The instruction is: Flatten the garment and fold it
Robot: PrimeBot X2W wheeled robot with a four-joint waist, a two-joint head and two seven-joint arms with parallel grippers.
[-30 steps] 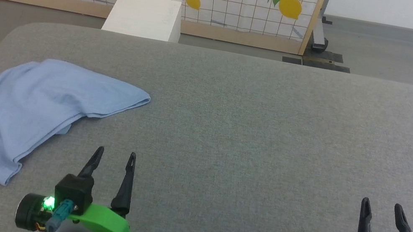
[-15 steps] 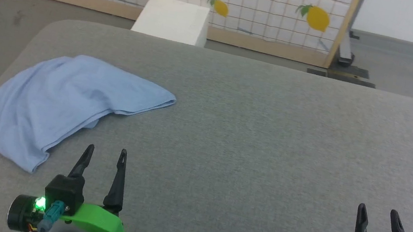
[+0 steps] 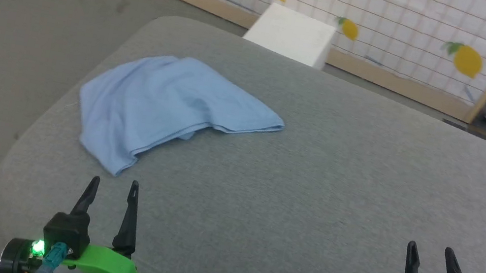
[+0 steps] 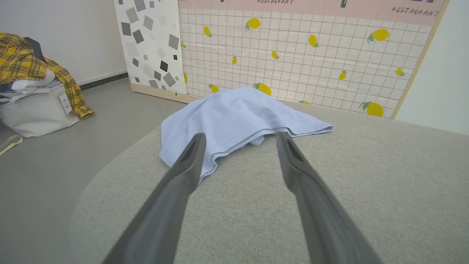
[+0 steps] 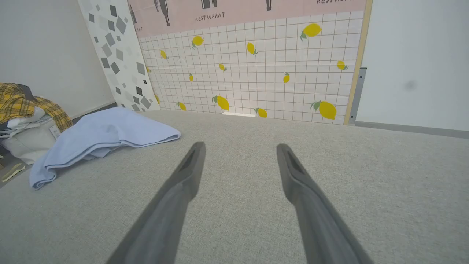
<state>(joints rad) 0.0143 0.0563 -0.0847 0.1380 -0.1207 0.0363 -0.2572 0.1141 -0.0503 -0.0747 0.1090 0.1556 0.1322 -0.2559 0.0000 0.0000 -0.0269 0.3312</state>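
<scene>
The left gripper (image 3: 114,181) hovers over the grey padded table (image 3: 325,181) with its two dark fingers spread wide and nothing between them. The garment (image 3: 169,101), a light blue shirt, lies in a loosely bunched heap straight ahead of this gripper, near its fingertips but apart from them. In the left wrist view the heap's nearest hem sits just beyond the tips, and a doubled-over fold opens toward the gripper with a darker gap under the top layer. No collar, buttons or logo can be made out. The heap rests close to the table's rounded corner, on this gripper's left. The right gripper (image 3: 431,247) is also spread wide and empty above bare table, with the garment well apart from it, ahead and far to its left. Beyond both grippers, past the table's far edge, stand a white box (image 3: 290,40) and a lemon-printed screen (image 3: 402,29).
</scene>
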